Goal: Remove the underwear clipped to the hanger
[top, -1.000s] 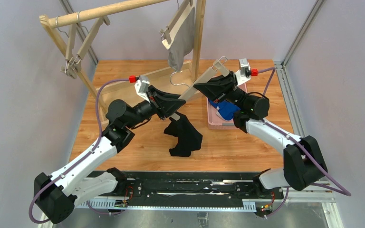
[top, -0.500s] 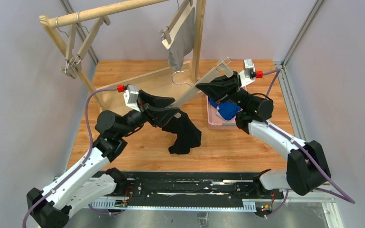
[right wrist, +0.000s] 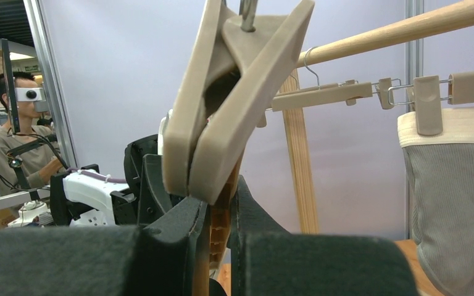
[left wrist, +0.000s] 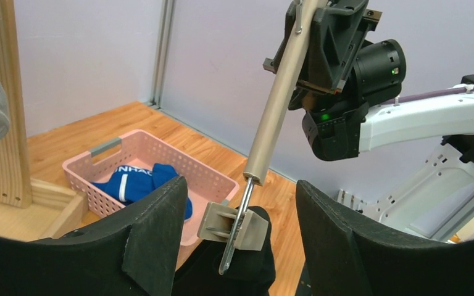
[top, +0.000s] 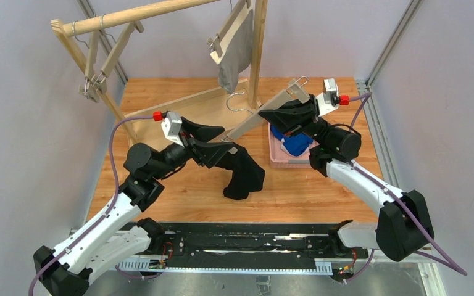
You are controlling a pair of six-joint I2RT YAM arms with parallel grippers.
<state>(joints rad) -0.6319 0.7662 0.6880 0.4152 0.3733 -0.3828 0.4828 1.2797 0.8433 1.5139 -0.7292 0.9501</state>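
Your left gripper (top: 219, 148) has backed along the hanger (top: 250, 122) to its lower clip (left wrist: 231, 225), fingers spread either side; right gripper (top: 284, 114) clamps the hanger's upper end; black underwear (top: 244, 176) hangs clipped beneath the hanger, so release is near.

- A pale wooden clothes rack (top: 142, 15) stands at the far side, its round rail running across the top and a square upright post (top: 258, 43) rising from a flat base board (top: 185, 105).
- A pink perforated plastic basket (top: 274, 154) with a grey handle sits on the right, just beside the rack's base.
- An orange-brown wooden tabletop (top: 179, 191) carries both the rack and the basket.
- A slanted aluminium frame post (top: 392, 43) rises at the far right corner against plain grey wall panels (top: 24, 123).
- A black mounting rail (top: 241, 243) with exposed wiring runs along the near edge.
- In the right wrist view, a person wearing glasses and a beige top (right wrist: 21, 102) shows at the left edge, behind the enclosure.
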